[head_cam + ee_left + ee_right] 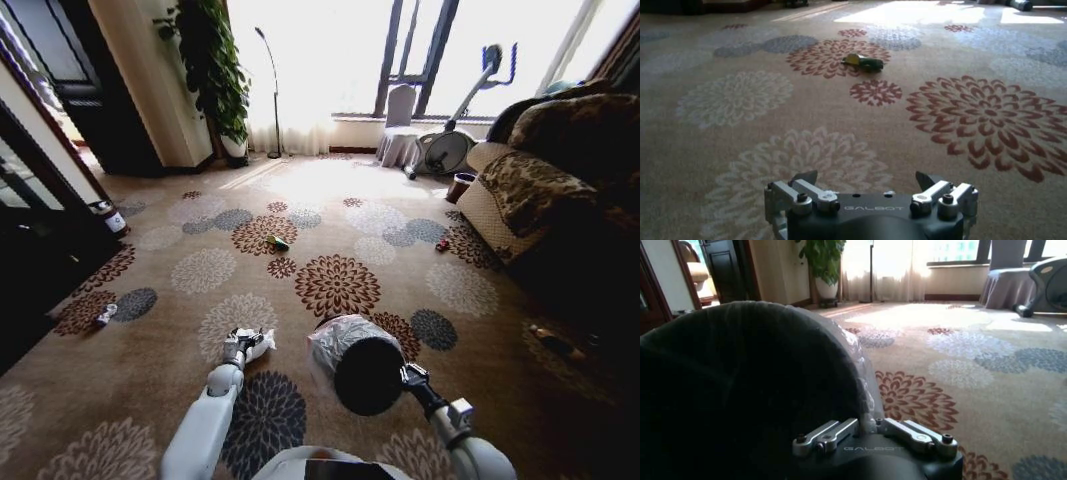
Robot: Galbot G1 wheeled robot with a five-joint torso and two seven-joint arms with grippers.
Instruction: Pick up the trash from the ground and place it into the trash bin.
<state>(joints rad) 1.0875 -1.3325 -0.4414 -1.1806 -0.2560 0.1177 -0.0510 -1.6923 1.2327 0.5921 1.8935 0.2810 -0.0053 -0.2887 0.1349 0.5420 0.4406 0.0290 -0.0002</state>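
The trash bin [365,372], dark and round with a thin plastic liner [335,340], hangs tilted just above the carpet, its mouth facing me. My right gripper [408,376] is shut on its rim; in the right wrist view the fingers [833,432] pinch rim and liner. My left gripper [243,342] is low over the carpet, open [867,181], with bare carpet between its fingers. A white crumpled piece [262,345] lies right under it. A green wrapper [277,241] [863,61] lies farther ahead, a red scrap [441,244] near the sofa, and a small white piece [105,315] at the left.
A patterned sofa [520,185] stands at the right with a shiny brown pot [460,186] by its end. An exercise bike [450,150], a covered chair [400,135] and a potted plant [225,90] stand at the back. Dark furniture [30,230] lines the left, with a can [113,218] beside it.
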